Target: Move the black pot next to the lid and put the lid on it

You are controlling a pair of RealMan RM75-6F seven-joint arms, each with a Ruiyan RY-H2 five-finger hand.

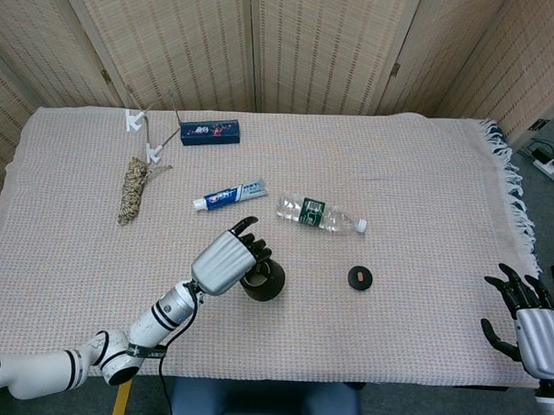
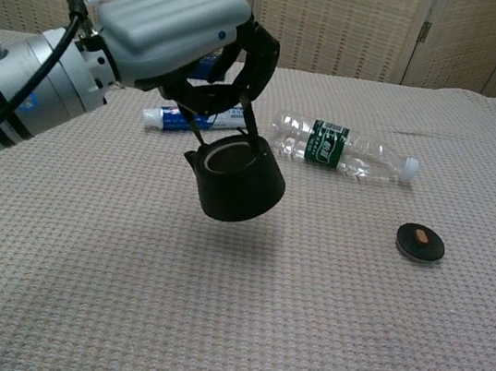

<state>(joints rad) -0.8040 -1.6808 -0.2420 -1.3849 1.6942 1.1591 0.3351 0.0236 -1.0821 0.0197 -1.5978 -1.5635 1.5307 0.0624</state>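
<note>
My left hand (image 1: pixel 223 262) (image 2: pixel 179 33) holds the small black pot (image 1: pixel 262 280) (image 2: pixel 234 181) by its wire handle, and the pot hangs tilted above the cloth near the table's middle. The round black lid (image 1: pixel 359 277) (image 2: pixel 421 242) with an orange knob lies flat on the cloth to the pot's right, well apart from it. At the table's right front corner my right hand (image 1: pixel 526 319) hovers with fingers spread and nothing in them; the chest view does not show it.
A clear plastic bottle (image 1: pixel 320 214) (image 2: pixel 342 149) lies behind the pot and lid. A toothpaste tube (image 1: pixel 229 196) (image 2: pixel 170 116) lies to its left. Further back left are a rope bundle (image 1: pixel 132 189), a dark blue box (image 1: pixel 209 132) and a small wire stand (image 1: pixel 144 133).
</note>
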